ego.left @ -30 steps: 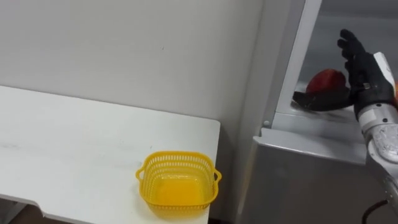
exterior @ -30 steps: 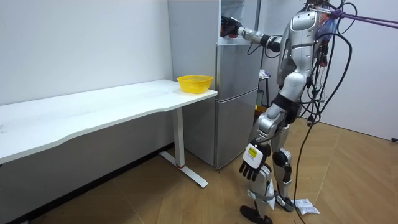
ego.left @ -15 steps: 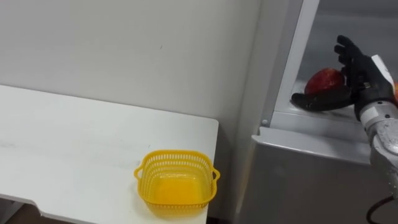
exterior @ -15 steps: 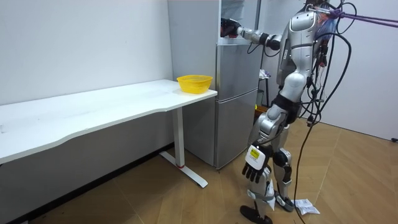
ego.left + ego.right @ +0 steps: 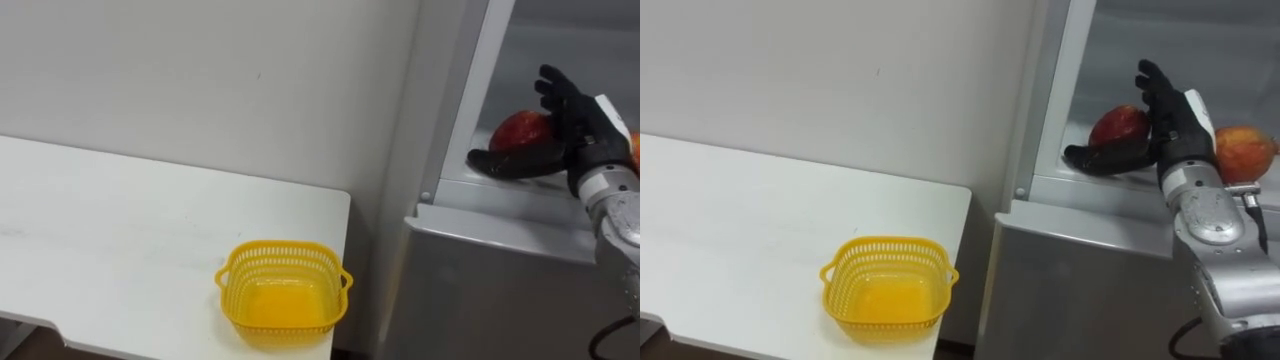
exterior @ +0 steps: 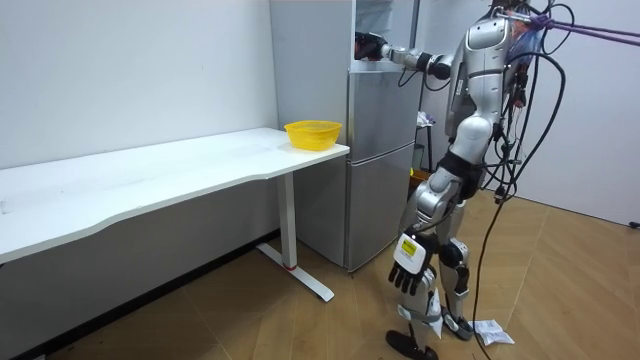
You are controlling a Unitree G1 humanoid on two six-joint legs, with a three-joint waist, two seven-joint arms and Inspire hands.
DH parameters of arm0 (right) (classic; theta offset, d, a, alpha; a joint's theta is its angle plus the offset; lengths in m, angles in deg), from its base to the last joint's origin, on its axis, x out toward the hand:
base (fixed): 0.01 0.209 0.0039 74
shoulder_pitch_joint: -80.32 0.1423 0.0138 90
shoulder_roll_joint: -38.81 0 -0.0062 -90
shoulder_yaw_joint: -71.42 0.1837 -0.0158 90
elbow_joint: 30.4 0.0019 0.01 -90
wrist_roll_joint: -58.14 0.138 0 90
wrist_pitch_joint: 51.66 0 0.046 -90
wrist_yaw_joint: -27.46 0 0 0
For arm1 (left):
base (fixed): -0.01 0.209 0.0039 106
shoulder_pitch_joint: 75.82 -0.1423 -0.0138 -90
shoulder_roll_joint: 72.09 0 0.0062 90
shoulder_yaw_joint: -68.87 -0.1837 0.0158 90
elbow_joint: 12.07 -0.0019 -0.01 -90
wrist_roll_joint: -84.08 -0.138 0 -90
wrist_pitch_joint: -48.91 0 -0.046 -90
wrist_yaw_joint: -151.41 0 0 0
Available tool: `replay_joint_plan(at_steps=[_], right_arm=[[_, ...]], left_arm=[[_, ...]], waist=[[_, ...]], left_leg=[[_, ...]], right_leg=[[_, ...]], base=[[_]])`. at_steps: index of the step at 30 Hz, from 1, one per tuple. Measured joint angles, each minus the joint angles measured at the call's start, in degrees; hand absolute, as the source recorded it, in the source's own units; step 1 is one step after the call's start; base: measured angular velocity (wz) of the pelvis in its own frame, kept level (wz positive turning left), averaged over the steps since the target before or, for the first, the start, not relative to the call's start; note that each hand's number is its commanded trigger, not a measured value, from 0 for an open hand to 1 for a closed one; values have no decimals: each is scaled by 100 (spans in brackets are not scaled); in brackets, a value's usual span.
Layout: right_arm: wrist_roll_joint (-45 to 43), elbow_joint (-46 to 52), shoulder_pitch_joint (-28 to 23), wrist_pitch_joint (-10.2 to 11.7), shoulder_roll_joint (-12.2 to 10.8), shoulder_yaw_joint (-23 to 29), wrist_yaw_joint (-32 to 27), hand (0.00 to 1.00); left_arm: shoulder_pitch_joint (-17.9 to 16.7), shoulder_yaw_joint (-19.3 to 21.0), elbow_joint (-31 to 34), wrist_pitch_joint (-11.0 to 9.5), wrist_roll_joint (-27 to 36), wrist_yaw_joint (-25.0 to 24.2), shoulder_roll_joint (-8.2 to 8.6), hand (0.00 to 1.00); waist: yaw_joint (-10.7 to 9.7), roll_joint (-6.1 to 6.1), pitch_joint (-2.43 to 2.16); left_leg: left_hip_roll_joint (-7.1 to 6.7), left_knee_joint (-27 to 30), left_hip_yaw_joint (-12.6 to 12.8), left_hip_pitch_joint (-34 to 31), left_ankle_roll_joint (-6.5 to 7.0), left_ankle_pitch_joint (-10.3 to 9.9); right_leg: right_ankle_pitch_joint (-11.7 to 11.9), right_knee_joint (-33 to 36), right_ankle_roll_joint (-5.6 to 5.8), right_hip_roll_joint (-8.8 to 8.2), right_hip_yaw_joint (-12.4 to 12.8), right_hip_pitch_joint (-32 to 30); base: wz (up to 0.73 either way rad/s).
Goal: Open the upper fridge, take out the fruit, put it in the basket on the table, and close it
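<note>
The robot stood before the fridge (image 6: 380,150), its right arm reaching into the open upper compartment. The right robot hand (image 5: 572,122) was released, its fingers straight and upright just beside a red apple (image 5: 518,130) on the shelf and its thumb stretched out low in front of the apple, grasping nothing. A 2nd red fruit (image 5: 1243,152) lay on the hand's other side. The left robot hand (image 6: 408,264) hung relaxed by the leg. A yellow basket (image 5: 285,295) sat near the corner of the white surface (image 5: 100,230), next to the fridge.
</note>
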Motion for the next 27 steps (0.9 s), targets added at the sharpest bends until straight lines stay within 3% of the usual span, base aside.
replay_joint_plan(at_steps=[9, 16, 21, 22, 23, 24, 25, 27], right_arm=[[187, -520, 276, -3, 61, -54, 264, 0], [540, -1069, 499, -126, 155, -107, 678, 0], [563, -1131, 499, -259, 200, -107, 894, 0], [563, -1133, 499, -300, 219, -105, 985, 11], [562, -1133, 500, -324, 238, -104, 1071, 11], [560, -1133, 500, -330, 248, -103, 1105, 77], [559, -1133, 499, -337, 275, -103, 1179, 100], [557, -1133, 500, -363, 323, -103, 1272, 100]], left_arm=[[7, -2, 9, 79, 3, 5, 30, 0], [-1, -6, 156, 260, 21, 0, 17, 0], [6, 1, 183, 321, 13, -5, -5, 0], [14, 3, 178, 339, 11, -11, -5, 0], [17, 3, 176, 343, 12, -23, -5, 0], [20, 3, 176, 343, 12, -30, -5, 0], [28, 5, 176, 345, 12, -46, -5, 0], [46, 6, 176, 355, 12, -87, -9, 0]], waist=[[-9, 38, -14], [-15, -36, -62], [-21, -74, -51], [-21, -85, -54], [-19, -91, -53], [-18, -93, -52], [-14, -93, -51], [-5, -93, -51]], left_leg=[[1, 6, -1, -9, 0, 1], [2, 3, -4, 9, 0, 8], [2, -3, -10, 27, 0, 7], [2, 1, -14, 30, -1, 7], [1, 2, -14, 32, -1, 6], [0, 3, -14, 32, -1, 6], [0, 4, -14, 30, -1, 6], [0, 4, -14, 27, -1, 6]], right_leg=[[1, 2, -2, -5, -57, 5], [2, 5, -3, -9, -106, 32], [2, -2, -3, -5, -111, 47], [2, -2, -3, -4, -112, 41], [2, -1, -3, -4, -111, 39], [2, -1, -4, -4, -111, 37], [3, -1, -4, -5, -111, 33], [3, -1, -5, -5, -111, 27]], base=[[0], [0], [0], [0], [0], [0], [0], [0]])
